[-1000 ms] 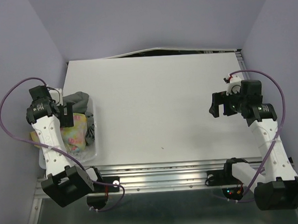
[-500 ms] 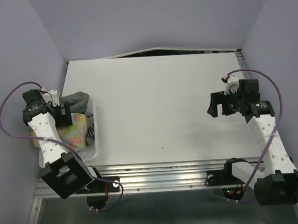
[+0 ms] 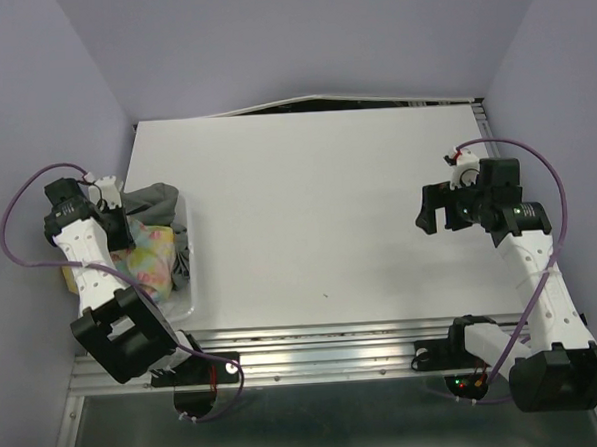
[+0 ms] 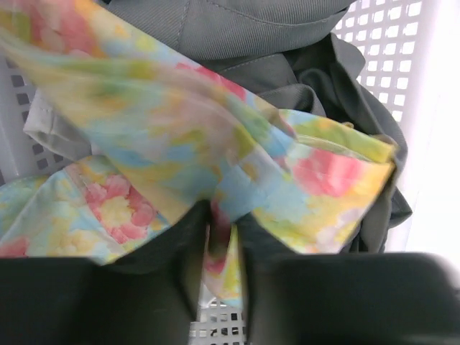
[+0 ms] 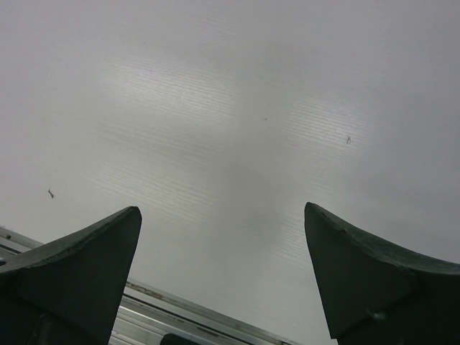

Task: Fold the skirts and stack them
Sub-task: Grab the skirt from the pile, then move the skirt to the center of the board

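The floral skirt (image 3: 145, 260), pastel yellow, pink and blue, lies crumpled in the white slatted basket (image 3: 188, 289) at the table's left edge. A grey skirt (image 3: 155, 201) is bunched behind and under it. My left gripper (image 3: 116, 233) reaches down into the basket. In the left wrist view its jaws (image 4: 219, 244) are pinched on a fold of the floral skirt (image 4: 215, 144), with the grey skirt (image 4: 237, 29) beyond. My right gripper (image 3: 440, 211) hovers open over the bare table at the right. Nothing sits between its fingers (image 5: 223, 223).
The white table (image 3: 327, 202) fills the middle of the top view, with an aluminium rail (image 3: 325, 337) along its near edge. Basket walls (image 4: 402, 43) close in round the left gripper. Purple walls stand on three sides.
The left gripper went from wide open above the basket to closed on a fold of the floral skirt. The left wrist shifted slightly left. The right arm barely moved.
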Controlling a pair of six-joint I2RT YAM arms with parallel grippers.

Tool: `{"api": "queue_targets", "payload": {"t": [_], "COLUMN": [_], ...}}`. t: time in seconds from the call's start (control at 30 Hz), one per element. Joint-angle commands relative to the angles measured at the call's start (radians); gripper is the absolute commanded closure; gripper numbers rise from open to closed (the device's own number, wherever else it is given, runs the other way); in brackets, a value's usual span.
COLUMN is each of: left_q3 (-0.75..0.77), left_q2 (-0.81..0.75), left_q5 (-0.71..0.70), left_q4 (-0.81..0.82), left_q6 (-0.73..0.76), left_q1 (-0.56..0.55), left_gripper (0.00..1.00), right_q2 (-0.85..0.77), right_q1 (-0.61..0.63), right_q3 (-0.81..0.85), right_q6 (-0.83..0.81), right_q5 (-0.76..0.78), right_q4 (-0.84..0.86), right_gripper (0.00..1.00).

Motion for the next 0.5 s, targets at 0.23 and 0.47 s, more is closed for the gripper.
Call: {"api": "queue_targets", "payload": {"t": [0.23, 0.47], "left_q3": [0.33, 0.768], "left_q2": [-0.072, -0.028], "left_q5": [0.116, 0.174], "left_q4": [-0.122, -0.226], "left_q6": [0.08, 0.032], "left_q1": [-0.01, -0.21], "left_gripper": [1.0, 1.0], "right_q2": [-0.009, 0.018], "right_q1": [0.003, 0.003], "right_q3": [0.039, 0.066], "right_q6": [0.007, 0.021], "right_q5": [0.001, 0.01], "right_q4": [0.031, 0.036], "right_gripper": [0.0, 0.0]}}
